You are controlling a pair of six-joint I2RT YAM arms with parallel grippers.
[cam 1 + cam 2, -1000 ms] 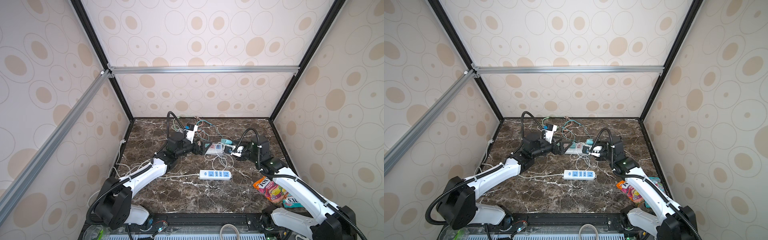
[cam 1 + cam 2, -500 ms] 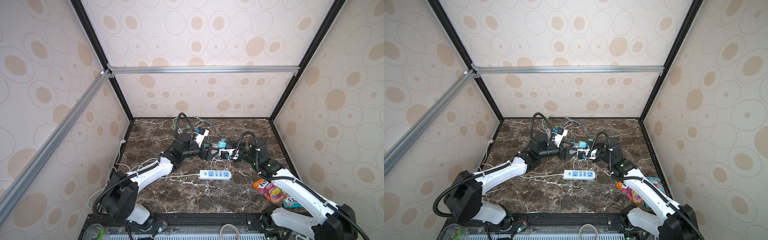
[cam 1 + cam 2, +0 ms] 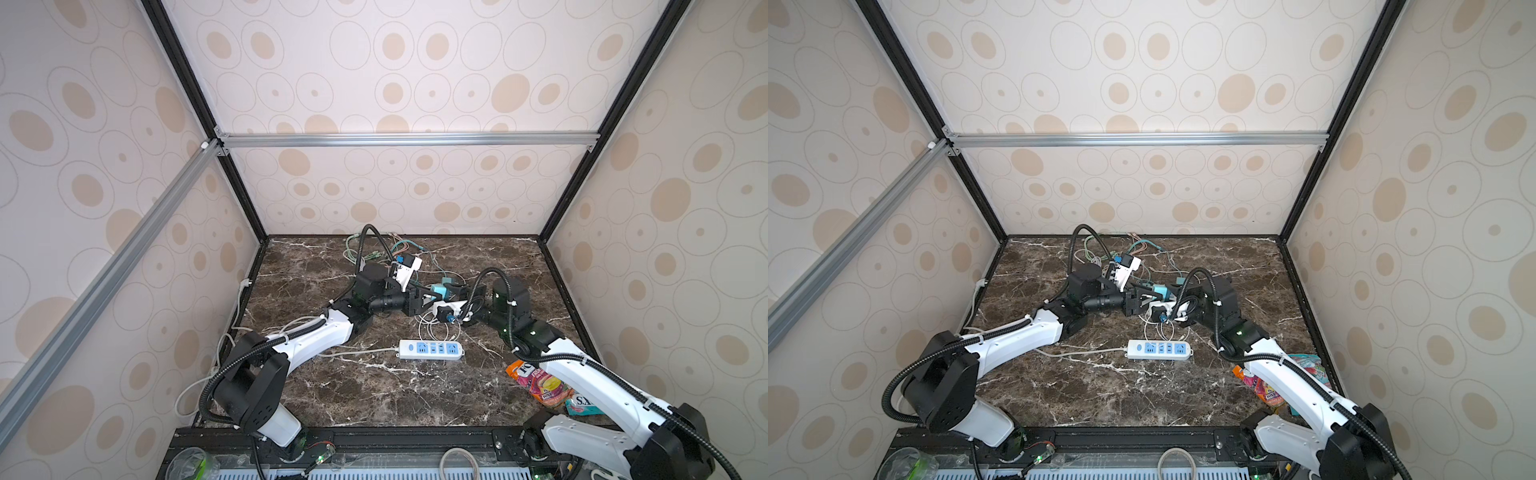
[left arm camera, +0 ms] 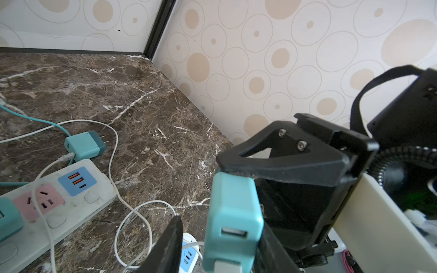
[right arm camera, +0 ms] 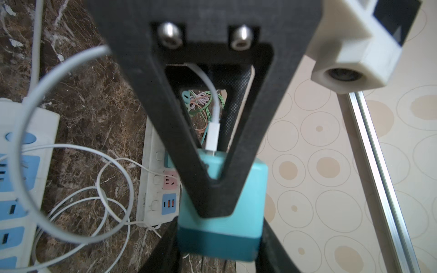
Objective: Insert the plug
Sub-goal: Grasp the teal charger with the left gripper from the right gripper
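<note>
Left claw (image 4: 220, 223) narrowed around teal plug (image 4: 233, 208), gap remaining, right claw (image 5: 220, 234) clamped on it

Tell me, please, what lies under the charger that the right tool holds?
Beneath the charger you can see the end of a white power strip and loops of white cable on the table. The charger itself covers whatever lies straight below it.

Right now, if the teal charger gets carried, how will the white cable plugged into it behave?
The white cable is probably floppy: it lies in loose loops. It will likely trail and tug the teal charger lightly.
</note>
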